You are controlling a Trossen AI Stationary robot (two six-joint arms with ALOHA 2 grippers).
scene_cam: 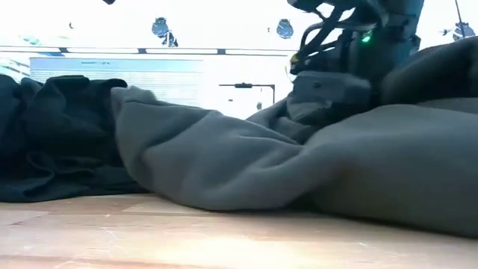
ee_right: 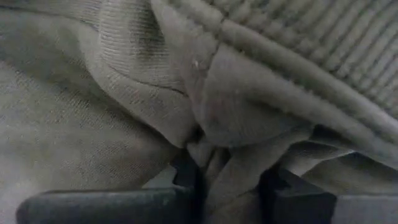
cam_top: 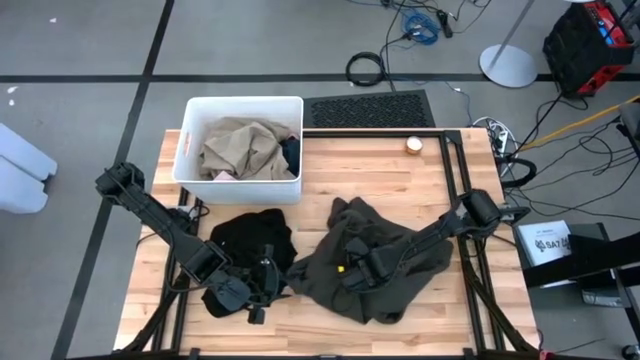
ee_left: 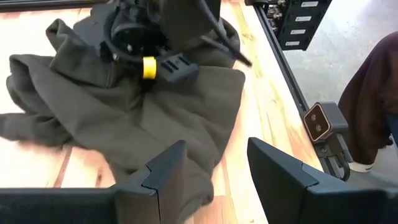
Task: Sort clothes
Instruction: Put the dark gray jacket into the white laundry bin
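An olive-brown garment [cam_top: 385, 265] lies crumpled on the table's right half; it also shows in the low view [scene_cam: 299, 164] and the left wrist view [ee_left: 155, 118]. A black garment [cam_top: 250, 240] lies left of it. My right gripper [cam_top: 347, 270] is down on the olive garment's left part, shut on its fabric. My left gripper [cam_top: 262, 290] is open and empty at the black garment's near edge, its fingers [ee_left: 168, 180] pointing toward the olive garment. Tan, dark blue and pink clothes lie in the white bin [cam_top: 190, 135]. My right gripper pinches a bunched fold of the olive-brown garment [ee_right: 230, 162] between its two fingers [ee_right: 186, 177], several layers gathered together. It comes from above, slanting from the table's right side. The garment lies slack on the table.
The white bin stands at the table's far left. A small round roll [cam_top: 414, 144] sits at the far edge. Bare wood shows along the near edge [cam_top: 330, 335] and far right. A person's dark red sleeve [ee_left: 373, 93] shows beyond the table's near side.
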